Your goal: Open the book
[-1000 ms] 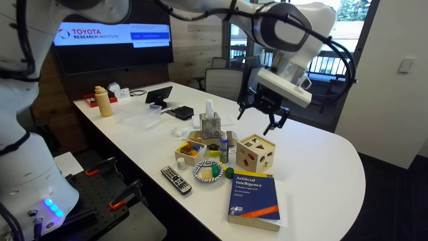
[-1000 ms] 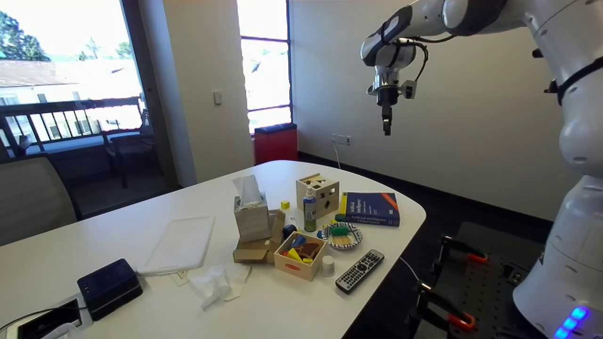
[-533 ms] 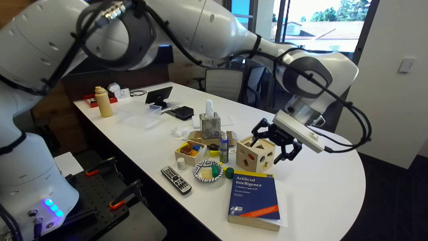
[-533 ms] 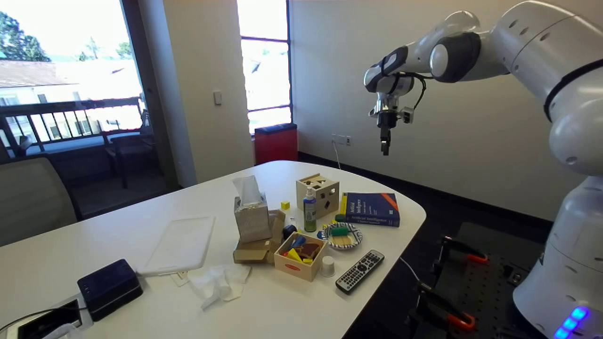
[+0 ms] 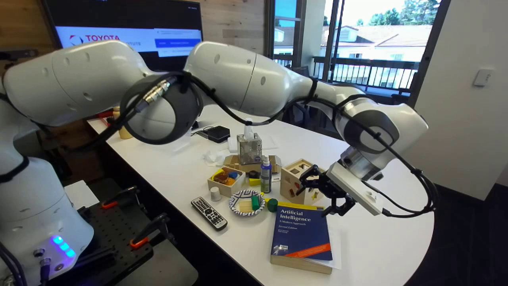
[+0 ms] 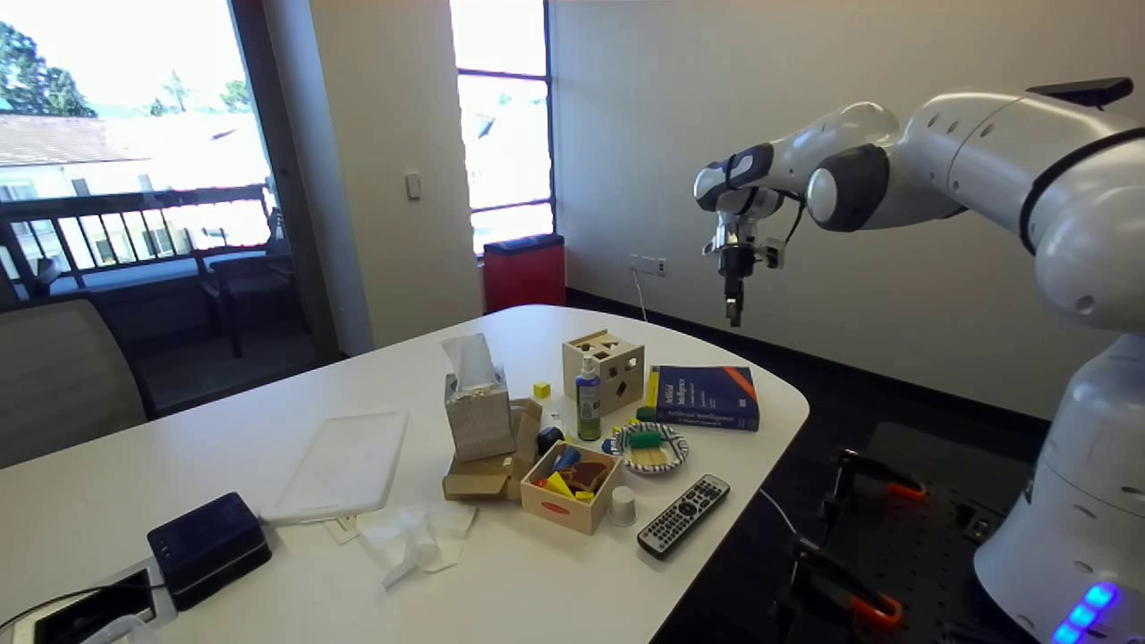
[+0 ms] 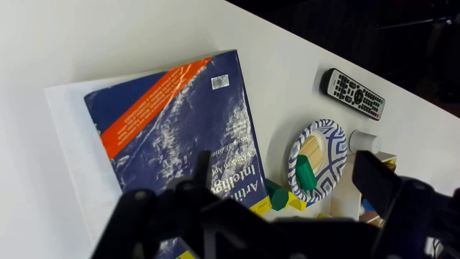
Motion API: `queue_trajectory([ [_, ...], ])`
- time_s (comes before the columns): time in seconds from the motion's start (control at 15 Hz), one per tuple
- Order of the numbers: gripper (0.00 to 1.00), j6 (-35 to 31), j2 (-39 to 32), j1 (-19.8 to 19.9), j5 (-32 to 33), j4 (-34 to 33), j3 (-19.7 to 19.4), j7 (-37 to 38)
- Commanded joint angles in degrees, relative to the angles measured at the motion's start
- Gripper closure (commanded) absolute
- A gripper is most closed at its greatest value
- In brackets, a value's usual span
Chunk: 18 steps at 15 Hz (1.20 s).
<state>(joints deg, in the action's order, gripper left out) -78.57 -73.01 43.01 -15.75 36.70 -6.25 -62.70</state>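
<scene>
The thick dark blue book (image 5: 299,234) lies closed on the table, front cover up, with a yellow band at one end and an orange stripe across a corner. It also shows in an exterior view (image 6: 702,394) and in the wrist view (image 7: 179,122). My gripper (image 5: 311,203) is open and empty, above the table near the book's yellow-band end. In an exterior view the gripper (image 6: 733,309) hangs well above the book without touching it. In the wrist view the gripper (image 7: 284,154) has one finger over the cover and the other past the patterned bowl.
A wooden shape box (image 5: 291,190) stands just beyond the book's yellow end. A green block (image 5: 272,205), a patterned bowl (image 5: 235,198) and a remote (image 5: 209,213) lie beside the book. A spray bottle (image 5: 266,176) stands near. White paper (image 5: 336,242) sticks out along the book's side.
The arm has come down in steps, and my gripper is lower, closer to the book's yellow-band end. It has stayed open. The book and other objects have not moved.
</scene>
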Motion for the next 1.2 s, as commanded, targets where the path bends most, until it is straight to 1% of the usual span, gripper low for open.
queue_trajectory([
  [0.0,0.0,2.0,-5.72,2.01,1.92,-8.13,3.95,2.65],
  [0.2,0.0,2.32,-9.17,2.85,2.58,-11.87,5.8,3.91],
  [0.53,0.0,1.22,-13.91,3.79,3.45,-17.26,7.4,6.1],
  [0.6,0.0,-1.63,-10.95,3.8,3.58,-11.6,7.43,5.8],
  [1.13,0.0,-6.97,-11.81,4.59,3.31,-11.37,8.18,10.11],
])
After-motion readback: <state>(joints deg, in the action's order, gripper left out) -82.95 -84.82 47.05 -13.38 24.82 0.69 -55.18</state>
